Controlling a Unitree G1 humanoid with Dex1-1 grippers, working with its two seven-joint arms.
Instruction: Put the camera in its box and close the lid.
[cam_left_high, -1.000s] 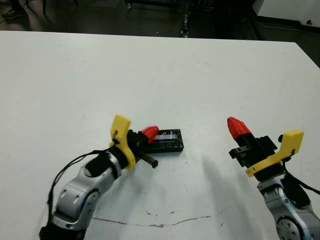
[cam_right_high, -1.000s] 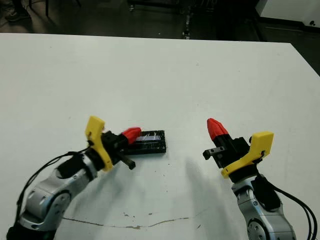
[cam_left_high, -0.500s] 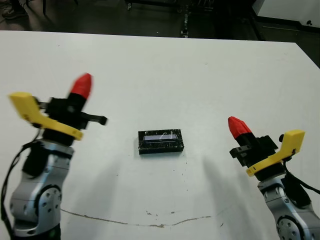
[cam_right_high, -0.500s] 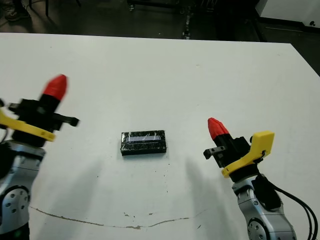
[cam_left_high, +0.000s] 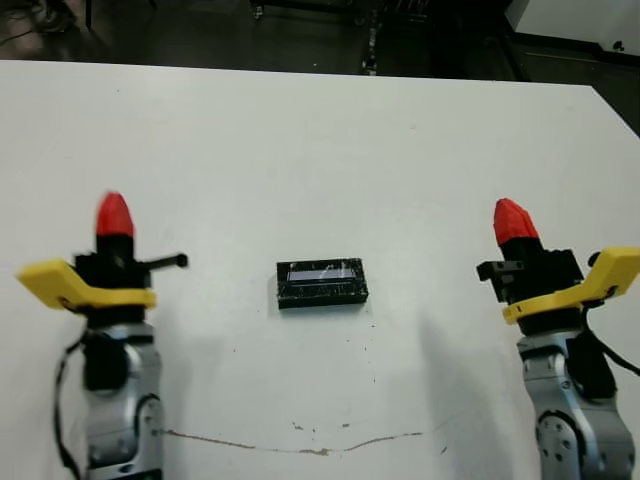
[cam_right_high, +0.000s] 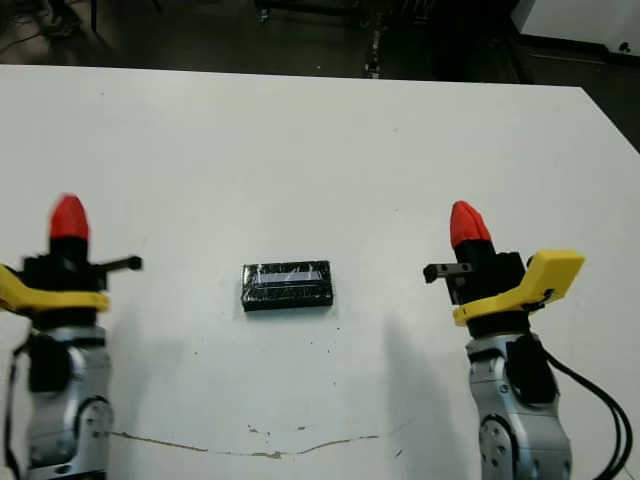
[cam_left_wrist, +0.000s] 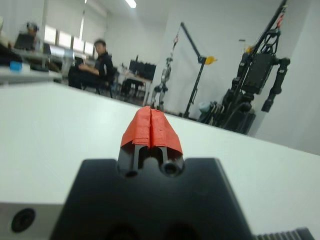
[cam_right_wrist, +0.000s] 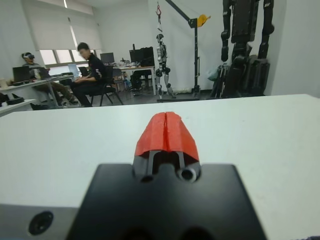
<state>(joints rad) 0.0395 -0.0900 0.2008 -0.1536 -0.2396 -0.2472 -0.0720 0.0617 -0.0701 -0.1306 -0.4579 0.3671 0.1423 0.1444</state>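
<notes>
Lid (cam_left_high: 322, 282): seated on the box, worktop (cam_left_high: 320, 140) centre.
Camera: hidden, presumably inside.
Left gripper (cam_left_high: 113, 214): nine o'clock, fingers clenched, empty.
Right gripper (cam_left_high: 513, 220): three o'clock, clenched, empty.
Progress: apparently finished.

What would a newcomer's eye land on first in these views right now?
The glossy black lid closed over the box, alone in the middle of the white table. Next, the two red-tipped grippers standing upright either side of it, well clear: the left gripper and the right gripper, both with jaws shut and holding nothing.
</notes>
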